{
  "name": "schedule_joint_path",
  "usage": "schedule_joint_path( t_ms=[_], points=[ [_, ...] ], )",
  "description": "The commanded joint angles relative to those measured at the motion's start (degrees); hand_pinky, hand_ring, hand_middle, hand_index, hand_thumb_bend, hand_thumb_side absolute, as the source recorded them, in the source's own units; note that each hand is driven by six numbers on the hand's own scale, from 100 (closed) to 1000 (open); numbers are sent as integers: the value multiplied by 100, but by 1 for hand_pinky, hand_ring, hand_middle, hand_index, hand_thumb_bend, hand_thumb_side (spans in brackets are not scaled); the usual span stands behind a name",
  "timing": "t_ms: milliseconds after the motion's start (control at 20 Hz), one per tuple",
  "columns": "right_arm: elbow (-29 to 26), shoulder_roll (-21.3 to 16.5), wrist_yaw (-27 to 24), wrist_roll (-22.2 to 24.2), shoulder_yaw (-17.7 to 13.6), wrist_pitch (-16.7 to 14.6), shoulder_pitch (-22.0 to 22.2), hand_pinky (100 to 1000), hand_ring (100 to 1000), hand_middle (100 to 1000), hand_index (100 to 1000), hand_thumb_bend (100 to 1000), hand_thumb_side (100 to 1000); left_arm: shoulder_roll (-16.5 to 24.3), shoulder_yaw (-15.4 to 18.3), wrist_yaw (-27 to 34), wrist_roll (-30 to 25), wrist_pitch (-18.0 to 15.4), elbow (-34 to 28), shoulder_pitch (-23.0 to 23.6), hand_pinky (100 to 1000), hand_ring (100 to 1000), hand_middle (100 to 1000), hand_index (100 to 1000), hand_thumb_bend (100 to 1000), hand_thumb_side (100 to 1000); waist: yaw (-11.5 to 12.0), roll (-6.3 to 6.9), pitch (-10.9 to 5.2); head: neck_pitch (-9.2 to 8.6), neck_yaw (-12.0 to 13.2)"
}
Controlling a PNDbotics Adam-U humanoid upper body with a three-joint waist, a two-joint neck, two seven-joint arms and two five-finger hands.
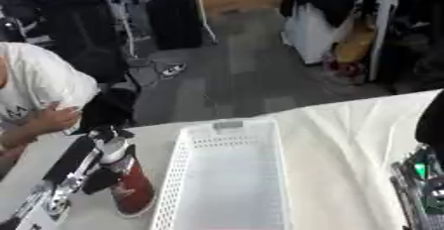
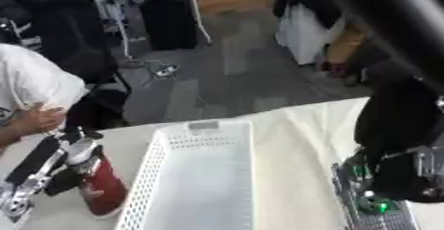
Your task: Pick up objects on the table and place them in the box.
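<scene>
The left robot hand (image 1: pixel 102 170) sits at about 8 o'clock in the left eye view, its black fingers curled round a dark red bottle (image 1: pixel 132 189) that stands upright on the counter (image 1: pixel 347 140), the bottle's pale cap showing at the grip, and the arm's black and silver links run down toward the lower left corner. The right robot hand (image 2: pixel 390 184) shows at 4 o'clock in the right eye view as a dark bulk with silver parts and small green lights; whether its fingers are open or curled I cannot tell. Between the two, at 6 o'clock, lies the white plastic box (image 1: pixel 187 159), a long rectangular basket with perforated lattice walls and a smooth floor, nothing visible inside it; the bottle stands just beside its left wall, outside it. The counter is covered in a pale cream cloth with soft creases. Beyond its far edge the room has a grey floor, white-legged tables at 12 and 2 o'clock, dark bags and a yellowish sack (image 1: pixel 356 45) against them. At 9 o'clock a person in a white shirt (image 1: pixel 34 83) leans in at the counter's edge, a hand (image 1: pixel 54 117) raised just above the robot arm, not touching the bottle
</scene>
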Motion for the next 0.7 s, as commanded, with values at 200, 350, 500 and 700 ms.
schedule_joint_path(
  t_ms=[200,350,500,700],
  points=[
    [-61,-21,-17,-91,3,-108,-104,247,352,371,455,100,1000,287,53,-39,89,50,-181,-33,100,100,195,336,100,643,36,-38,-70,-43,29],
    [-61,-35,-21,-83,4,-103,-94,247,352,371,455,100,1000,411,50,10,17,125,-344,-61,100,100,193,331,100,643,50,-30,-79,-40,22],
    [-61,-45,-25,-77,5,-101,-86,247,352,371,455,100,1000,512,36,66,-35,186,-513,-66,100,100,192,327,100,644,59,-25,-85,-42,17],
    [-61,-57,-31,-71,5,-96,-75,246,352,371,455,100,1000,613,24,170,-66,233,-705,-75,100,100,191,321,100,641,70,-22,-92,-37,18]
  ],
)
